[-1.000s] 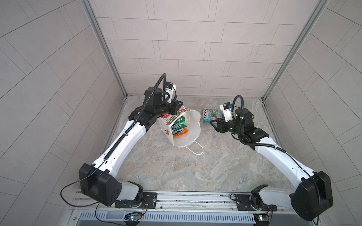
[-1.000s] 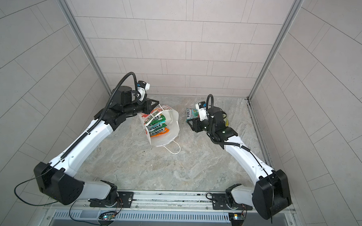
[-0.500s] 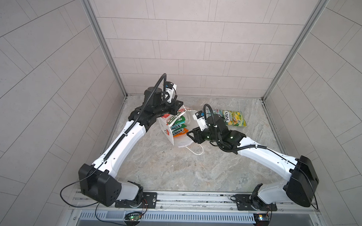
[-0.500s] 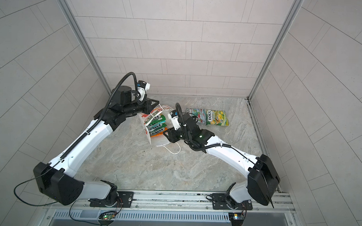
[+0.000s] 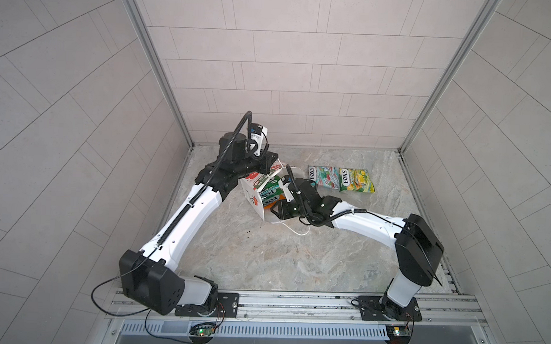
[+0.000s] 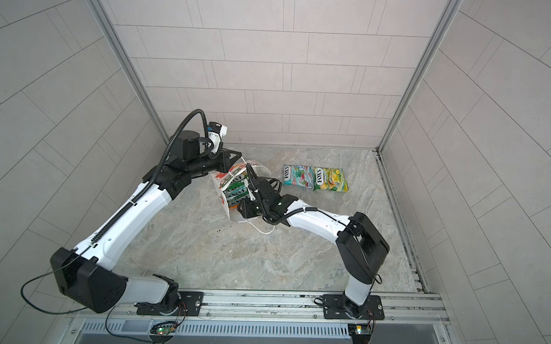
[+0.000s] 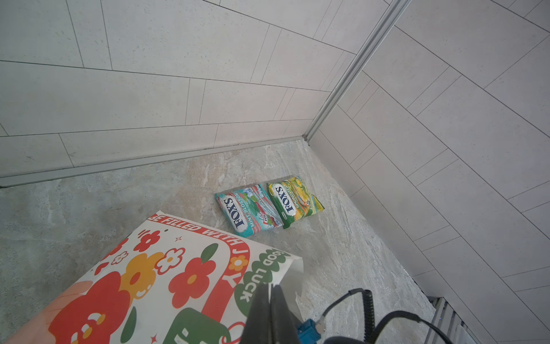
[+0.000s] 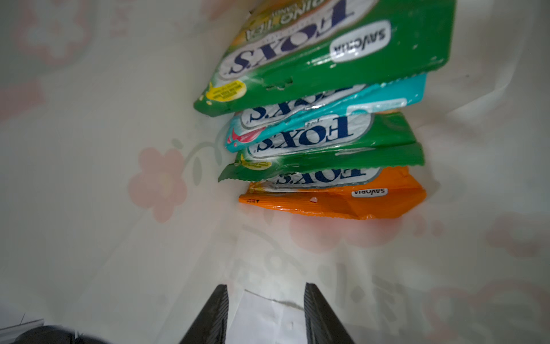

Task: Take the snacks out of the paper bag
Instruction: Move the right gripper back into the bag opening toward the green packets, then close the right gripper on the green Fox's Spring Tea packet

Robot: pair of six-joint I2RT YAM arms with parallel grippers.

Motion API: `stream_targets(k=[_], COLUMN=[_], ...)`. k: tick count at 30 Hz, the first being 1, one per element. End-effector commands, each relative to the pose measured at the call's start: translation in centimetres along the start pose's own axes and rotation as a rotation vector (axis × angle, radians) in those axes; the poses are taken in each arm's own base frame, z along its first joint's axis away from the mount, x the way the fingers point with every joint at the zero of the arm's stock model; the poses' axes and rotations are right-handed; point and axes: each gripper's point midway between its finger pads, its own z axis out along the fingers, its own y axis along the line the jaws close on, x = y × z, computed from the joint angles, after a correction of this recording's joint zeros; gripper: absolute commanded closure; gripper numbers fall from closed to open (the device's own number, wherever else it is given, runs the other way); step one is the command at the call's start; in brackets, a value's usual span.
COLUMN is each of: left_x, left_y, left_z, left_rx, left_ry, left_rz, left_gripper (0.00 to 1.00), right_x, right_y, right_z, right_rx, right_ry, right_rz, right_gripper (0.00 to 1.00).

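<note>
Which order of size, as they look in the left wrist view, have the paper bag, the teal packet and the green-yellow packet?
1. paper bag: by far the largest, but it is also nearest the camera.
2. teal packet and green-yellow packet: side by side, about alike, so not ranked.

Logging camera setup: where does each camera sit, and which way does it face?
Top views: high above the front rail, looking down at the table; both arms show whole.
Left wrist: on the left arm, facing the far right corner; left end effector shut on the paper bag's rim.
Right wrist: at the bag's mouth, facing four stacked packets inside; right end effector open.
Shared: top and left wrist views show the teal packet and green-yellow packet.
</note>
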Motion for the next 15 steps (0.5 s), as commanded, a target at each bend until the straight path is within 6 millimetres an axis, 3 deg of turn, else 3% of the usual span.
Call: stream_targets(k=[1, 5, 15], left_x=[-0.7, -0.8, -0.7], left_y=[-0.5, -0.6, -0.6], left_z=[-0.5, -0.6, -0.5], left_rx=[0.006, 0.009, 0.013], left_ry=[-0.038, -0.040, -0.037], left_rz=[0.005, 0.006, 0.005], left_gripper=[1.00, 1.00, 1.00], right_x=[-0.6, -1.3, -2.9], right_y=[-0.2, -0.8, -0.1], right_z=[0.7, 2.0, 4.2], right_rx=[0.047, 0.082, 0.039], right_ry=[0.001, -0.028, -0.095], right_rz=[0.103, 0.219, 0.370], right_gripper=[0.57, 0.57, 0.59])
